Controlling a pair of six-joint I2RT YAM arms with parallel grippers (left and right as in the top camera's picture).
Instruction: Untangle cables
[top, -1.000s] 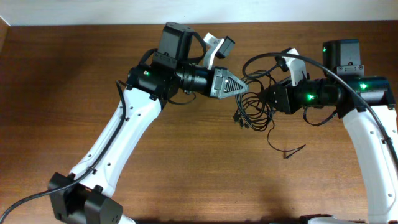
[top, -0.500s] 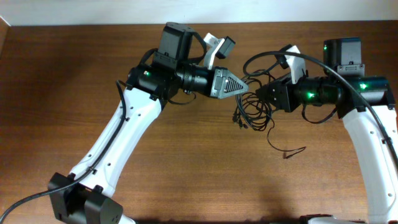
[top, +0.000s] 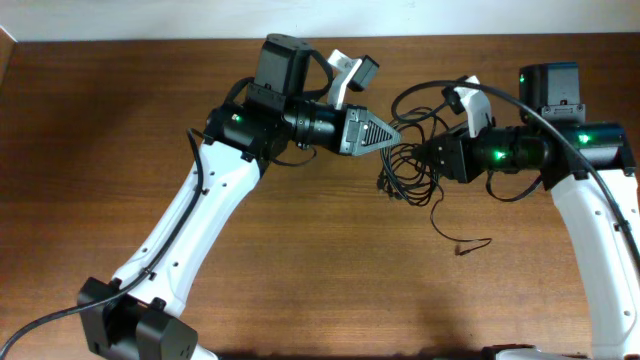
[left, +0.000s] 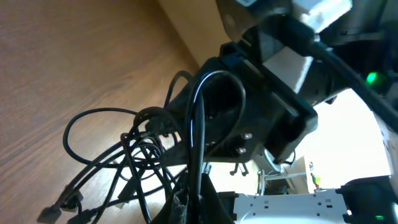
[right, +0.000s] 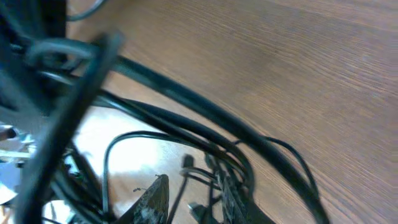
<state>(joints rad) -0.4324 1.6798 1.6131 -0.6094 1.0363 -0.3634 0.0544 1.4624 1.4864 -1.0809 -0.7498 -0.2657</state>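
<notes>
Overhead, your left gripper (top: 394, 133) is pressed together, pinching a strand of the cables (top: 408, 178); the knot sits just beyond its tip. Facing it, your right gripper (top: 428, 153) has strands between its fingers, grip unclear. Draw the 2 apart slowly, with a firm pinch.

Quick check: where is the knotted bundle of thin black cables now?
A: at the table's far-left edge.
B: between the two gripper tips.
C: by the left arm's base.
B: overhead, the black cable bundle sits between the left gripper and the right gripper.
</notes>
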